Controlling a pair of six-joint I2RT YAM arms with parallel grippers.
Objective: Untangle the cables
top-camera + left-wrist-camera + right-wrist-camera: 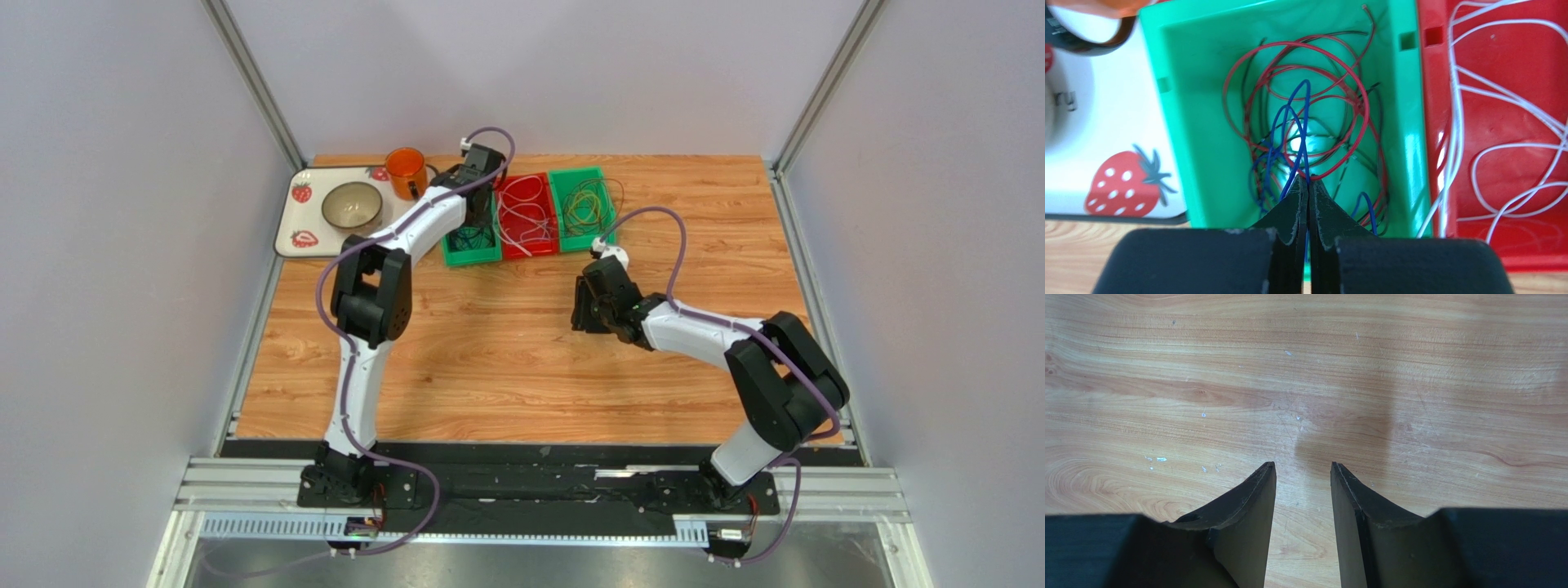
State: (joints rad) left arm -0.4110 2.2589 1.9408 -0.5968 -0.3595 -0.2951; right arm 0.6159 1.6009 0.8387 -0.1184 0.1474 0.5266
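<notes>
My left gripper point(471, 230) point(1309, 184) hangs over the left green bin point(456, 257) point(1186, 122) and is shut on a thin blue cable point(1293, 122) that loops up out of a tangle. Red cables point(1352, 92) and black cables point(1379, 159) lie coiled in the same bin. White cables point(1499, 122) lie in loose loops in the red bin point(528, 211). The right green bin point(580, 202) holds mostly thin yellow and green cables. My right gripper point(580, 312) point(1303, 468) is open and empty, low over bare wood, well in front of the bins.
A white strawberry-print tray point(301, 233) point(1106, 153) with a bowl point(351, 205) sits at the back left, touching the left green bin. An orange mug point(405, 172) stands on it. Grey walls close in the table on three sides.
</notes>
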